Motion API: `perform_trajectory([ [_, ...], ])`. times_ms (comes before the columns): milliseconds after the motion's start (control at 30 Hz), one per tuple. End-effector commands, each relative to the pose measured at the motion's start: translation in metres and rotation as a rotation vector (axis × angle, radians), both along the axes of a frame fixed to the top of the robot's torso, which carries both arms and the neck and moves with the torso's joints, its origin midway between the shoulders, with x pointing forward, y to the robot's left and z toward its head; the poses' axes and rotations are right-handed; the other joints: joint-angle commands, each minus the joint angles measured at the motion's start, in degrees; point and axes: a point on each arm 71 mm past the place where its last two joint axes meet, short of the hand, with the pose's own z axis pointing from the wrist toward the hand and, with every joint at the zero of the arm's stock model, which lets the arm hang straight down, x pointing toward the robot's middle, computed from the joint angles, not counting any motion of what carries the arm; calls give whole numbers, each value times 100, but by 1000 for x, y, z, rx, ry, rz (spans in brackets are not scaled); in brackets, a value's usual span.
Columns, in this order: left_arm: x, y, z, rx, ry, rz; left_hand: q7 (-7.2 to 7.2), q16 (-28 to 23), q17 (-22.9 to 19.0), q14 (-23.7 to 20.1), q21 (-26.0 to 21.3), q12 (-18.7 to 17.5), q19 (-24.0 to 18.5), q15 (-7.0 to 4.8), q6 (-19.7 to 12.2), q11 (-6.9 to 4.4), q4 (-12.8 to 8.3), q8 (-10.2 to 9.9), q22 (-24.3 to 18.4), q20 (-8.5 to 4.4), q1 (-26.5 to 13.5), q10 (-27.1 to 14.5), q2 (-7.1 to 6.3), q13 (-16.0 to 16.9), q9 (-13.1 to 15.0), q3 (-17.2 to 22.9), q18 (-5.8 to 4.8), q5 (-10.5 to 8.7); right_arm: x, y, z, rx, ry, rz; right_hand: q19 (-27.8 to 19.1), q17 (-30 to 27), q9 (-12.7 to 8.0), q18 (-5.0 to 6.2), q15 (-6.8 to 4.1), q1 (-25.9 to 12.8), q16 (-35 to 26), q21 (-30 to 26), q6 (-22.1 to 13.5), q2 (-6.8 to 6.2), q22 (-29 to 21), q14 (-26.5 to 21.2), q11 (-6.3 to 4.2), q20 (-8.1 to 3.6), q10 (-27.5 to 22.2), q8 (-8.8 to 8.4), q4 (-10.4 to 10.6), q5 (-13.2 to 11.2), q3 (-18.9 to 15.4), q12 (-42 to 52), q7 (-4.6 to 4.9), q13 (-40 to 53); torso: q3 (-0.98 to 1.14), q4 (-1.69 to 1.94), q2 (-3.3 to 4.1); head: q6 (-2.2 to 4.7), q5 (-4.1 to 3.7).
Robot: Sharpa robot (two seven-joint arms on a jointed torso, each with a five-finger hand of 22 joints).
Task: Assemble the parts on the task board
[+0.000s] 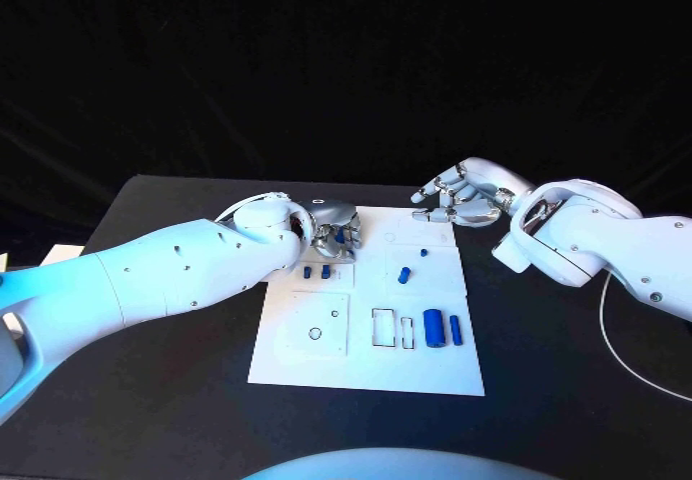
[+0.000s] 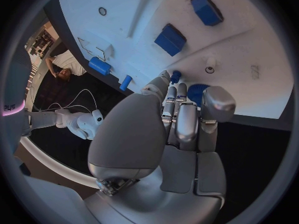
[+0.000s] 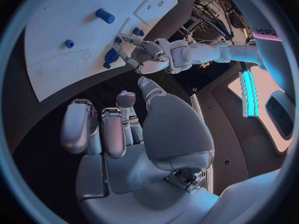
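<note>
The left robot hand [image 1: 335, 232] is down at the far left part of the task board [image 1: 369, 372], which lies in the middle of the black counter [image 1: 173, 420]. In the left wrist view its fingers [image 2: 181, 119] are curled together over a round blue part [image 2: 198, 91] near the board's edge, but whether they actually grip it or only touch it cannot be told. The right robot hand [image 1: 459, 198] hovers at the board's far right corner, its fingers loosely bent and apart, with nothing in it. Other blue parts lie untouched: two small blocks [image 1: 319, 270] just nearer than the left hand, a short peg [image 1: 407, 273] mid-board, and two longer cylinders [image 1: 443, 327] beside the empty rectangular slots [image 1: 389, 327]. The step in hand looks like picking up that first piece; next, the left hand would need a firm hold on it, then a lift toward its matching recess.
</note>
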Motion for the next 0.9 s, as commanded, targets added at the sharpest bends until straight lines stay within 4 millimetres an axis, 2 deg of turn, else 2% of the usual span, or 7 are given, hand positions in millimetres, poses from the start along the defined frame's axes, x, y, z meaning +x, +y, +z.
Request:
perform_trajectory([
  [33, -1, -2, -3, 42, 13, -11, 0, 67, 46, 77, 113, -49, 58, -15, 69, -7, -16, -37, 110, -14, 79, 72, 6, 0, -14, 71, -120, -7, 0, 1, 0, 3, -5, 9, -42, 97, -9, 55, 3, -6, -17, -38, 10, 50, -8, 300, -12, -11, -45, 21, 29, 36, 11, -18, -10, -2, -3, -1, -1, -1, -6],
  [167, -1, -3, -4, 56, 22, -10, -7, 124, 103, 121, 241, -97, 93, -28, 113, -15, -31, -68, 236, -27, 95, 126, 10, 2, -25, 146, -142, -6, 0, 2, 0, 2, -3, 11, -42, 96, -10, 55, 3, -3, -18, -39, 10, 52, -9, 300, -13, -11, -46, 22, 28, 38, 12, -18, -10, -3, -3, -10, -3, -5, -5],
  [233, 0, -3, -5, 61, 26, -9, -5, 142, 116, 137, 285, -120, 106, -27, 129, -17, -32, -84, 280, -31, 90, 147, 6, 2, -29, 176, -149, -6, 0, 2, 0, 2, -3, 12, -43, 96, -10, 55, 3, -1, -19, -40, 9, 54, -10, 300, -13, -11, -47, 22, 28, 40, 14, -19, -10, -4, 4, -1, -4, -9, -9],
  [367, 0, -2, -6, 69, 30, -5, -4, 152, 114, 152, 330, -151, 119, -27, 147, -16, -32, -104, 326, -33, 75, 169, -6, 3, -35, 208, -156, -8, 0, 2, 0, 1, -2, 12, -43, 96, -10, 55, 3, -1, -19, -40, 9, 54, -10, 300, -13, -11, -47, 22, 28, 40, 14, -19, -10, -4, -4, 3, -5, -12, -19],
  [533, 0, -2, -6, 76, 35, 0, 3, 155, 105, 160, 359, -184, 125, -21, 145, -9, -26, -129, 355, -32, 55, 166, -18, 0, -43, 228, -161, -9, 0, 2, 0, 1, -1, 13, -43, 96, -10, 55, 3, -1, -19, -40, 9, 54, -10, 300, -13, -11, -47, 22, 28, 40, 14, -19, -10, -4, -1, 10, -5, -14, -18],
  [900, 0, -4, -7, 88, 46, 1, 41, 201, 124, 199, 502, -255, 145, -2, 321, 3, -148, -165, 513, -12, 191, 387, 83, 15, -39, 581, -186, 0, 0, 2, 0, 2, -2, 14, -43, 96, -10, 55, 3, -1, -19, -40, 9, 54, -10, 300, -13, -11, -47, 22, 28, 40, 14, -19, -10, -4, 4, 3, -1, -27, -14],
])
